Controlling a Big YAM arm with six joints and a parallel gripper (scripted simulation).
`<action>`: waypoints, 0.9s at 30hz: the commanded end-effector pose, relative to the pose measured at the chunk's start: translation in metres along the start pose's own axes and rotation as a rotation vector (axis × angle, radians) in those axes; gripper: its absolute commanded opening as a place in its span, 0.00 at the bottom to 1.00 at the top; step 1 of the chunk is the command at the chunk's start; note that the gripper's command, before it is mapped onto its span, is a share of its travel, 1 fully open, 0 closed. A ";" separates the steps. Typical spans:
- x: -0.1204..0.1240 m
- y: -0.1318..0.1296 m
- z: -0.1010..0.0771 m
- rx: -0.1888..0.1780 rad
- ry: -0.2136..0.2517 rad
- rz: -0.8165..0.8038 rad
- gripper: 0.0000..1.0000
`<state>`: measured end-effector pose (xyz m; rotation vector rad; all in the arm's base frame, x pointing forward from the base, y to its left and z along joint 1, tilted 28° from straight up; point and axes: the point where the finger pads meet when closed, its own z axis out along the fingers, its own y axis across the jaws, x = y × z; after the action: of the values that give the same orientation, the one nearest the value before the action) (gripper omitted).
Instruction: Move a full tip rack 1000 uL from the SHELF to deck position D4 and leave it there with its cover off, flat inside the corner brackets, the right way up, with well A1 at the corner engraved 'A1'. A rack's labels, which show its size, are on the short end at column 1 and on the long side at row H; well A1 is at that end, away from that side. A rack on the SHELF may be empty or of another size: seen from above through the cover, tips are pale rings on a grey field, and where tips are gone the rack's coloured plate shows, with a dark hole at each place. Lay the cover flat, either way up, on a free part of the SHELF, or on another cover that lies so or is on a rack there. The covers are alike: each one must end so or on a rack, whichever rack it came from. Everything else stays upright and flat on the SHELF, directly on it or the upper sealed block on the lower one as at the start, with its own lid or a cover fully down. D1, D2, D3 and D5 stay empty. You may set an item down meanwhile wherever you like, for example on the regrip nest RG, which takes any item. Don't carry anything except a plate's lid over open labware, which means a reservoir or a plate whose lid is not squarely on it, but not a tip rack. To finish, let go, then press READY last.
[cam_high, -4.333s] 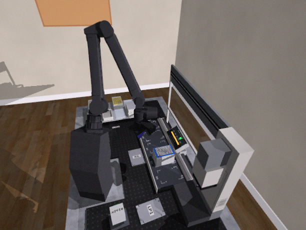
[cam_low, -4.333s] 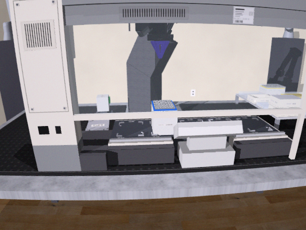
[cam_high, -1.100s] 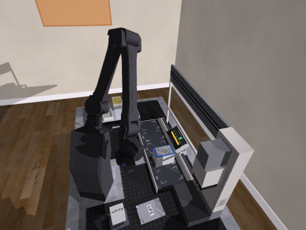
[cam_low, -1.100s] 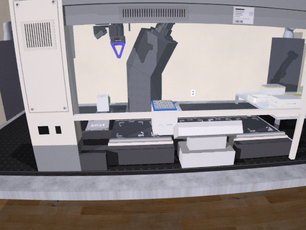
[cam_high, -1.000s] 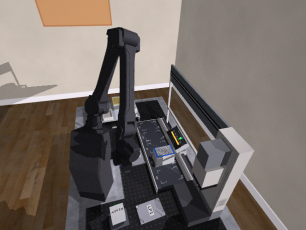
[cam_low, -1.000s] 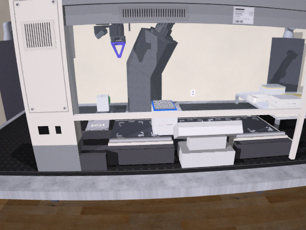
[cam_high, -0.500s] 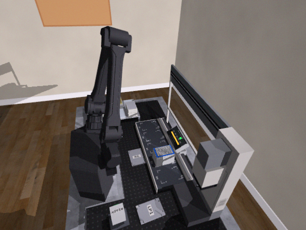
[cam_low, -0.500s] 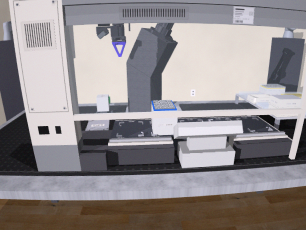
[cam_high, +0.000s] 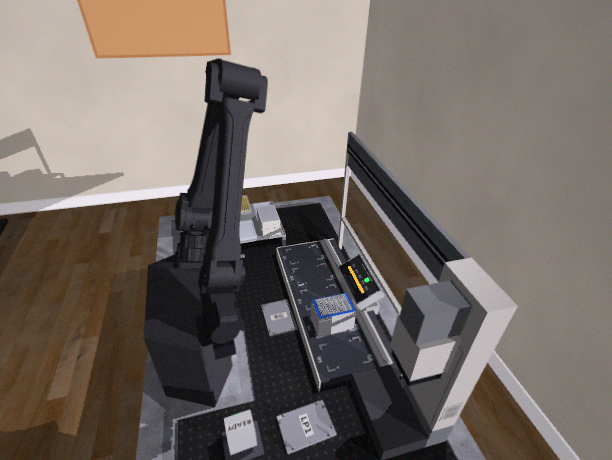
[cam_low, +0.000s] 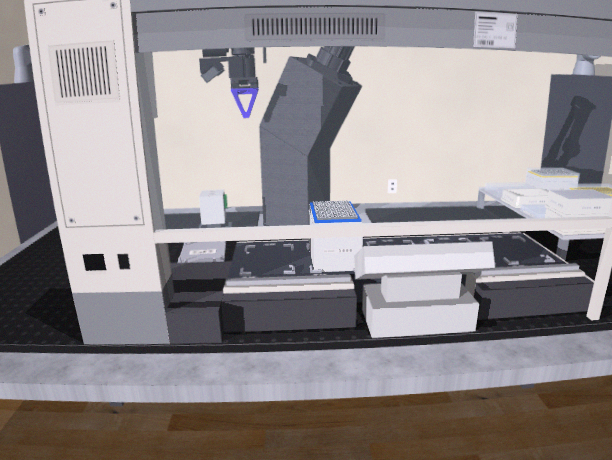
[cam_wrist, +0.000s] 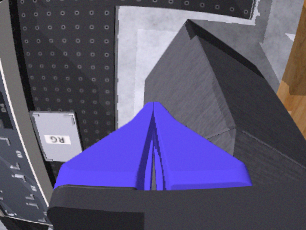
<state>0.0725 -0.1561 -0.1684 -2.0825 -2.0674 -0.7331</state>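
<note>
One tip rack (cam_high: 333, 314) with a blue rim sits on the deck (cam_high: 300, 265), its cover off, and I see it from the top. From outside, my gripper (cam_low: 244, 104) hangs high, far above the rack (cam_low: 335, 211). In my wrist view, the blue fingers are pressed together, holding nothing.

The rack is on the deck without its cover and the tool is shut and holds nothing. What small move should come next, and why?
Probably swing the shut, unladen tool over toward the READY block to press it. The blue-rimmed tip rack already sits uncovered on the deck, full of tips, and the tool hangs high, apart from it.
</note>
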 end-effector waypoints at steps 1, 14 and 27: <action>-0.008 0.003 0.005 0.002 -0.020 -0.009 0.00; -0.006 0.003 0.024 0.002 -0.017 -0.008 0.00; -0.009 0.004 0.042 0.001 -0.022 -0.010 0.00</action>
<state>0.0824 -0.1426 -0.2014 -2.0842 -2.0751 -0.7290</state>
